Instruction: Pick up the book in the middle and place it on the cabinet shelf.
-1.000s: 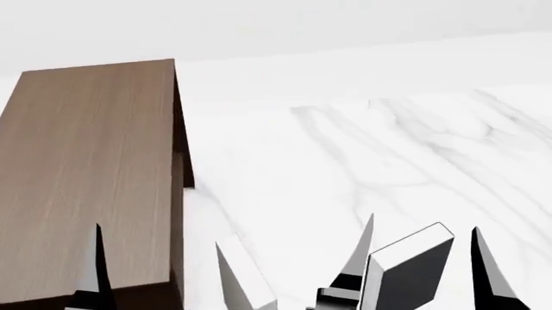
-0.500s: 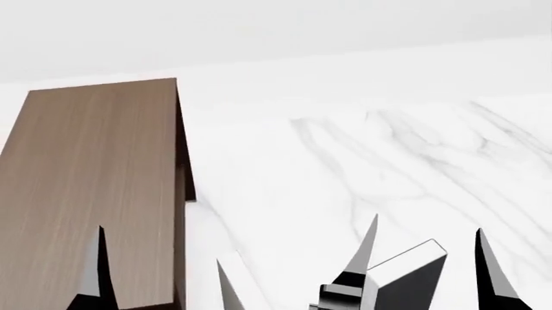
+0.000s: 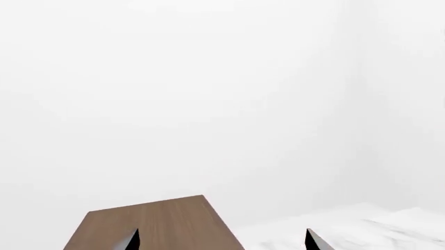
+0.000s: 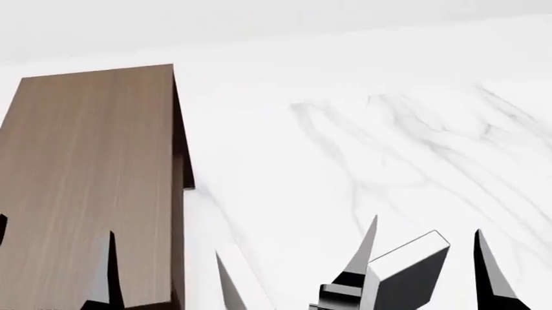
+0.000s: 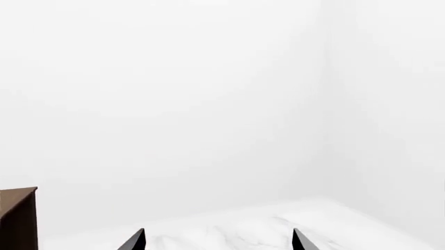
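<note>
1. Fingers of the right gripper [image 4: 423, 271] are standing spread wide at the bottom right of the head view, two dark pointed tips with the charcoal-grey book [image 4: 405, 274] sitting tilted between them; the fingertips themselves are not pressing on the cover, and whether the book is being gripped lower down is cut off by the frame edge
2. Fingers of the left gripper [image 4: 168, 278] are also standing wide apart, one tip showing over the cabinet at the left edge of the view and the other also over the cabinet, holding nothing
3. Dark brown wood-grain cabinet is filling the left side of the head view, its flat lighter-brown top lying bare, well apart from the book
4. White marble-veined floor [image 4: 371, 155] is spreading out to the right of the cabinet
5. Left wrist view is showing the cabinet top [image 3: 156, 224] ahead of the fingers, with a plain white wall [image 3: 208, 94] behind
6. Right wrist view is showing only a sliver of the cabinet [image 5: 17, 216] at one edge, the two fingertips [image 5: 299, 240] and the white wall
</note>
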